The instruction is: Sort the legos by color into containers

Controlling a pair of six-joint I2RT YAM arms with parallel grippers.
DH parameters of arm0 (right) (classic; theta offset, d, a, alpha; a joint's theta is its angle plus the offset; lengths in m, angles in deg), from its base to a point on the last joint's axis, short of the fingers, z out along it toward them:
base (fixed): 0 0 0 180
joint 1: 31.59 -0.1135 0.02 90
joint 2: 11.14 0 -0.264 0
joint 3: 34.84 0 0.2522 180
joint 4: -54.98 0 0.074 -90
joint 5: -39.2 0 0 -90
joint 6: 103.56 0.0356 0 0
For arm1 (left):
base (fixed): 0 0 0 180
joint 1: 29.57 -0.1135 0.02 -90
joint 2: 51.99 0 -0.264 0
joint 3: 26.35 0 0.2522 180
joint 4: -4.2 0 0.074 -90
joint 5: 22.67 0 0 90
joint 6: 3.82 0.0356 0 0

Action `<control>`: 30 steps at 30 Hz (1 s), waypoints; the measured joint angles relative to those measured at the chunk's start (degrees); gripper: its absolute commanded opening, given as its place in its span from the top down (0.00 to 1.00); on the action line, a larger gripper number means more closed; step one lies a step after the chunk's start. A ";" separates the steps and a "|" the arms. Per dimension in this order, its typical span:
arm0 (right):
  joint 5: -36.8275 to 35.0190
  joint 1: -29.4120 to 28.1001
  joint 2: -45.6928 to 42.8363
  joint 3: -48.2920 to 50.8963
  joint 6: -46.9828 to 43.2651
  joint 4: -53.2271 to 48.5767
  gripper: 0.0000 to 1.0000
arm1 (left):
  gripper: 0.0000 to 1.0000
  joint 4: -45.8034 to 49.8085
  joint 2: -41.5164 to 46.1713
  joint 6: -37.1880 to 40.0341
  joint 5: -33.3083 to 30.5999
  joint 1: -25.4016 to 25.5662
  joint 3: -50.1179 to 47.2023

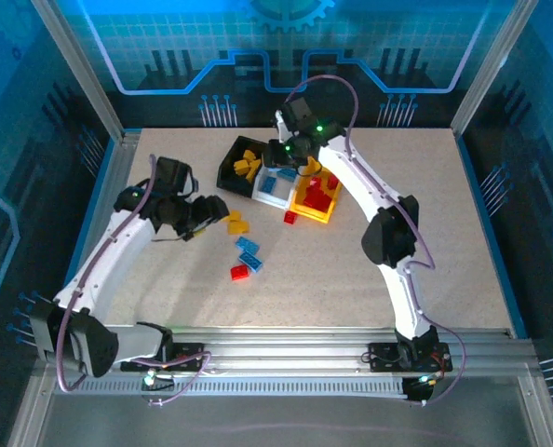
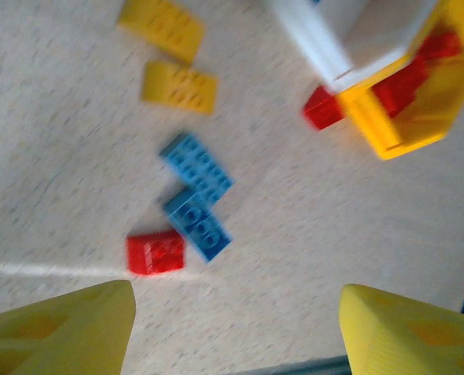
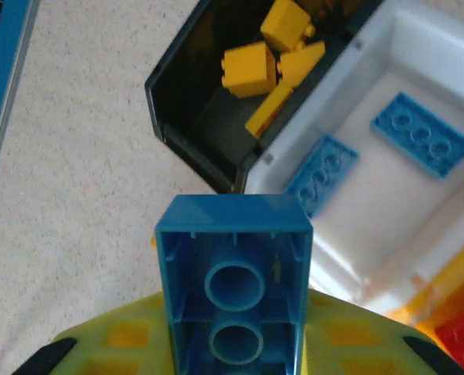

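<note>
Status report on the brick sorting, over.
Left hand open, empty, facing six loose bricks. Right hand shut on blue brick, by the white bin. Nothing seen blocking the drop.

Speckled matt table [image 1: 304, 279] — grainy, like pressed board. The legos [image 2: 197, 168] are smooth moulded plastic, faintly glossy; the containers [image 3: 193, 144] shinier plastic. Near-edge rail [image 1: 295, 349] — brushed metal.

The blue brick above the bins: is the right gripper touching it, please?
Touching. The right wrist view shows the blue brick clamped inside the right gripper, yellow pads on both sides.
</note>
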 measured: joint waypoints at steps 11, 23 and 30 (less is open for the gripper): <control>0.57 4.09 8.07 -6.49 0.02 -1.97 0.69 | 0.22 -0.11 4.37 -0.28 0.00 -0.61 -6.99; 1.57 4.13 14.14 -7.78 2.34 1.38 0.60 | 0.17 -3.23 0.87 -1.42 2.38 -0.63 -9.53; 2.58 4.28 16.74 -8.00 3.67 2.19 0.49 | 0.13 -3.02 -1.07 0.07 2.51 0.44 -9.64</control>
